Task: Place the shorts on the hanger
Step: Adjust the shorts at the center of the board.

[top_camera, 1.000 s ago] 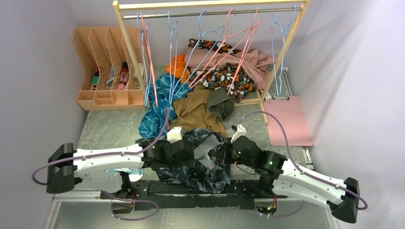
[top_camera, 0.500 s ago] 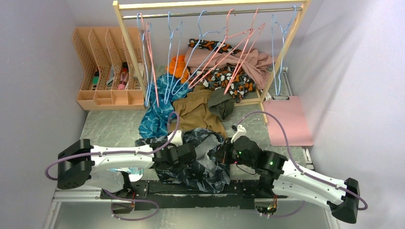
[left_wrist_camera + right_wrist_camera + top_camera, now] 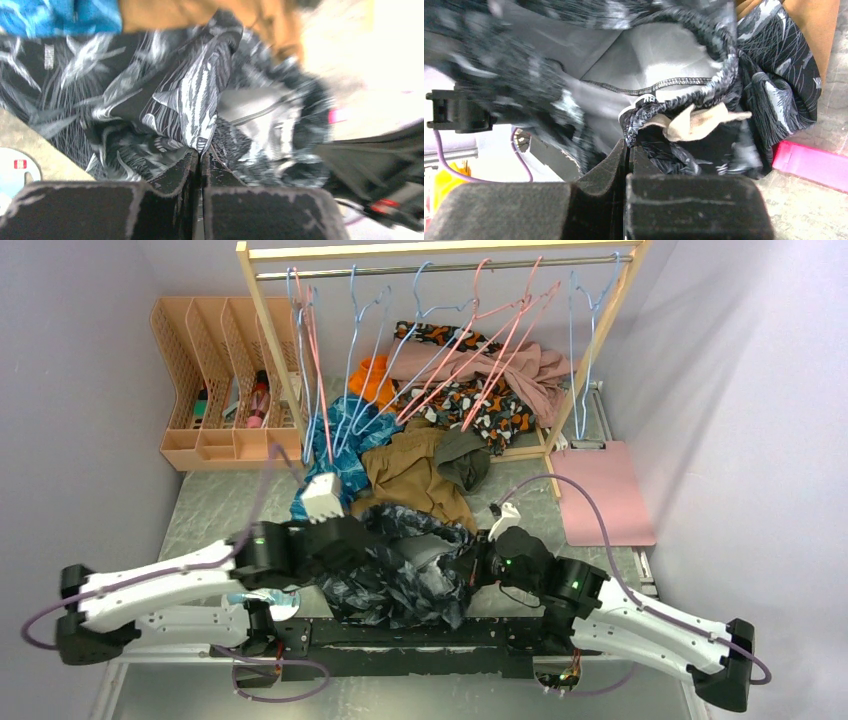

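On the near side of the wooden rack (image 3: 265, 330), both pincers grip the shorts (image 3: 400, 575)
Dark leaf-print shorts lie crumpled on the table in front of the rack, just beyond the arm bases; the left gripper (image 3: 200, 159) has its jaws pressed together on a raised fold of the printed cloth at the heap's left side, and the right gripper (image 3: 628, 148) is clamped on the gathered waistband edge at the right side, grey lining and a pale tag showing just past its fingertips; between the shorts and the rack lie a brown garment (image 3: 410, 475) and a teal garment (image 3: 330, 465), both touching the shorts' far edge; a light-blue hanger (image 3: 573, 330) hangs on the rack's rail at its right end, well apart from the shorts
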Tool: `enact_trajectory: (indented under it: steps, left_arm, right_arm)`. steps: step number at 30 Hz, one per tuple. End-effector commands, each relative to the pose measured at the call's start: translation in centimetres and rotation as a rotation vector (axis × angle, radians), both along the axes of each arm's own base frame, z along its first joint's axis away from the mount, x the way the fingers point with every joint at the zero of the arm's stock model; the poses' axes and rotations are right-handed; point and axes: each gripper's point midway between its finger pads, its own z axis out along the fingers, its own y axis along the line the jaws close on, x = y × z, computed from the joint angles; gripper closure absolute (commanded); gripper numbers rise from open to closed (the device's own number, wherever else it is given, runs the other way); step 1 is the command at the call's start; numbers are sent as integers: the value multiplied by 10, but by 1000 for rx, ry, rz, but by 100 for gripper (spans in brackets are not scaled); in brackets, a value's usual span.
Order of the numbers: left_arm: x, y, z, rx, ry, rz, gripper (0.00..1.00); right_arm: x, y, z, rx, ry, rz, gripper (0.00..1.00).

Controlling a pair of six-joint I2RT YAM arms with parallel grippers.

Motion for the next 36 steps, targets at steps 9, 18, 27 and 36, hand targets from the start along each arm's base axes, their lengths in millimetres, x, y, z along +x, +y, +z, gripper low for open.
enact_trajectory:
  steps: [9,18,27,36]
  left_arm:
    - [10,42,34,-76,-181,15,93]
    - [4,51,-4,-27,-127,36,93]
    - [5,51,0,-8,-135,23,93]
    - [5,41,9,-30,-153,-31,93]
  right_arm:
    - [-23,16,-43,59,120,89,98]
    - [-5,15,-17,-78,-14,131,53]
    - [31,24,21,-215,-205,151,41]
    - [61,53,18,-338,-334,231,42]
